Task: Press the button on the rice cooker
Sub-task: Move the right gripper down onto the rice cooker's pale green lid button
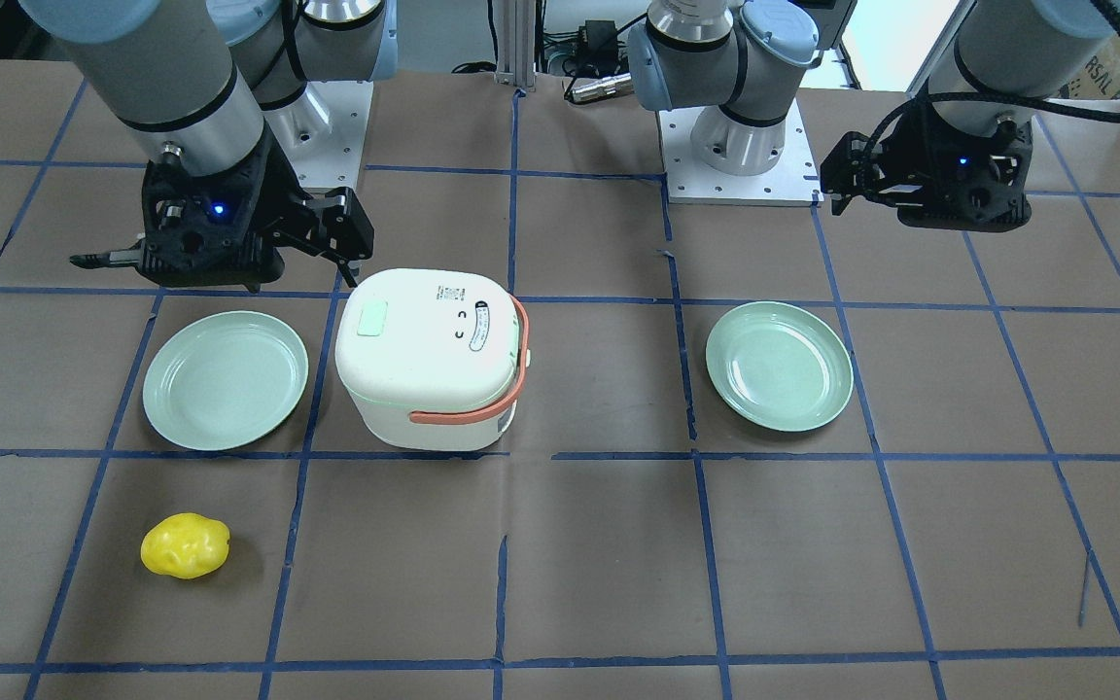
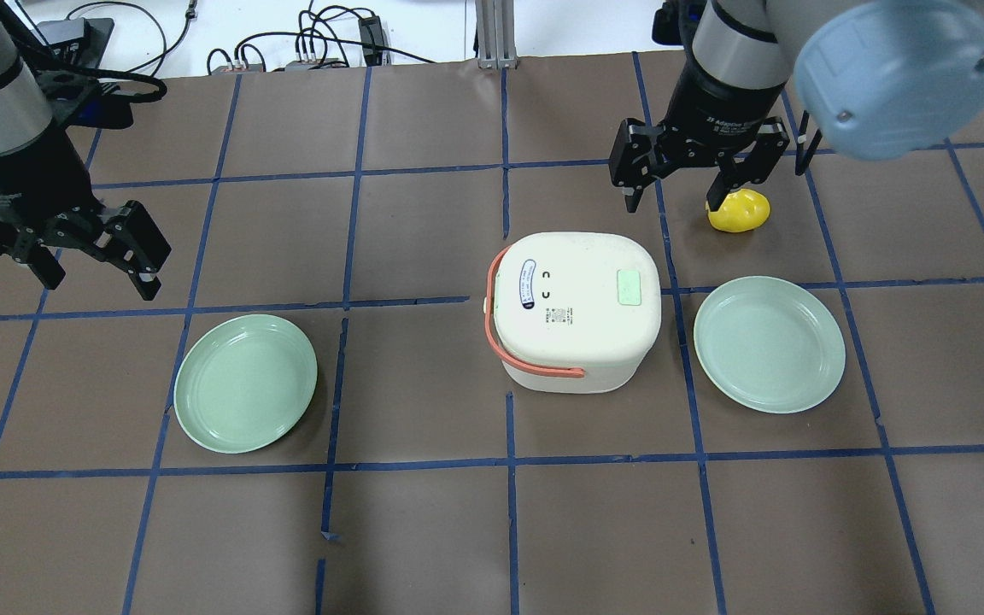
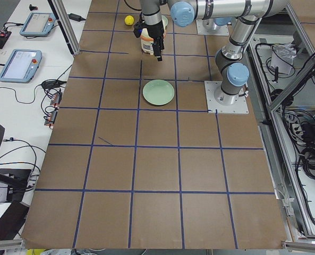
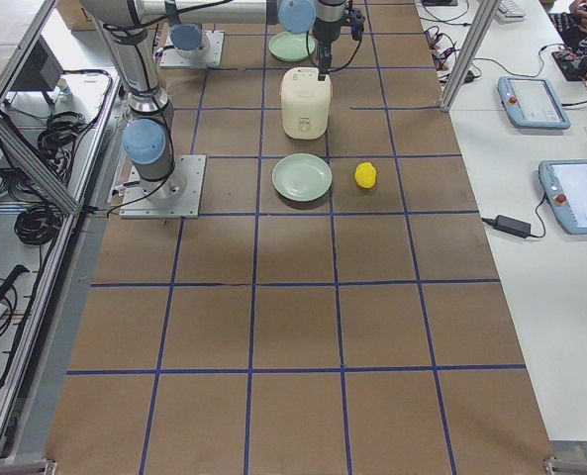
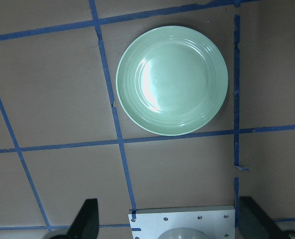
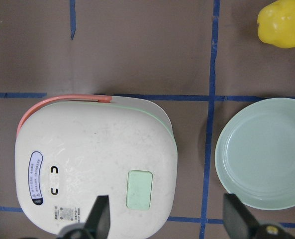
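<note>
- Overhead: white rounded rice cooker with orange handle [image 2: 573, 312], mid-table, between pale green round plate 1 [image 2: 245, 383] and plate 2 [image 2: 770, 344]; right gripper [image 2: 671, 203] released, hovering over cooker; left gripper [image 2: 99, 286] released, well apart.
- Right wrist: pale green rectangular lid button [image 6: 139, 189] below spread fingers [image 6: 100, 219], untouched.

The left arm [image 1: 1007, 49] and right arm [image 1: 171, 87] are silver-grey tubes with black bands and pale blue joint caps [image 2: 893, 77], on white screw-dotted base plates [image 1: 784, 180], while the left gripper [image 2: 99, 282] and right gripper [image 2: 672, 205] are black.
</note>
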